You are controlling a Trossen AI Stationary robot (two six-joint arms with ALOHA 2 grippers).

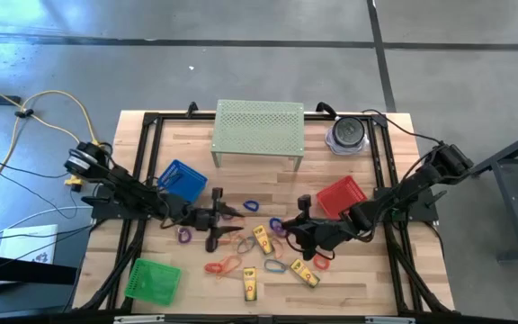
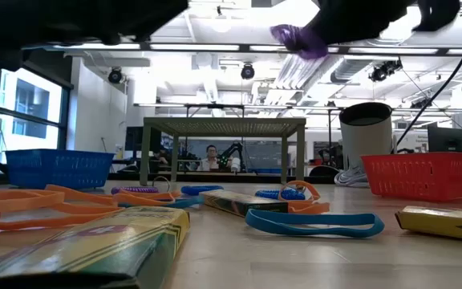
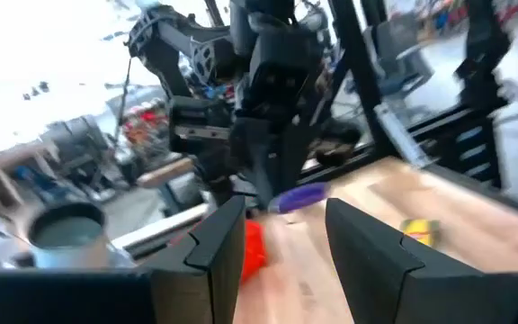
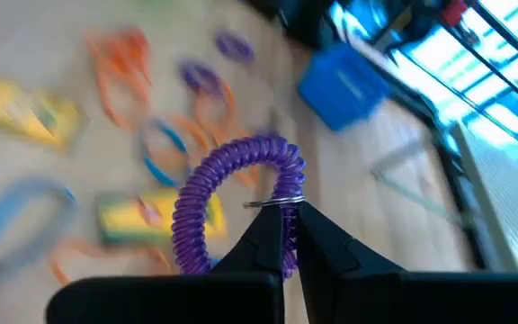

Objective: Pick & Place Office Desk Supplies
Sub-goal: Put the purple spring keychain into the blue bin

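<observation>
high: right gripper (image 1: 288, 227) over loops at table centre, left gripper (image 1: 229, 222) just beside | low: purple coil (image 2: 297, 38) aloft | left wrist: fingers (image 3: 380, 252) parted, empty | right wrist: jaws pinched on purple coil (image 4: 232, 193), above yellow blocks (image 4: 138, 216)

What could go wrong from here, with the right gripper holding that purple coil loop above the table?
1. The right gripper pinches the purple coil loop by a thin edge only; it might slip out and drop among the loose bands and yellow blocks below.
2. The left gripper, open and empty, sits close across the middle; the two arms could bump if the right one swings toward the blue basket.
</observation>
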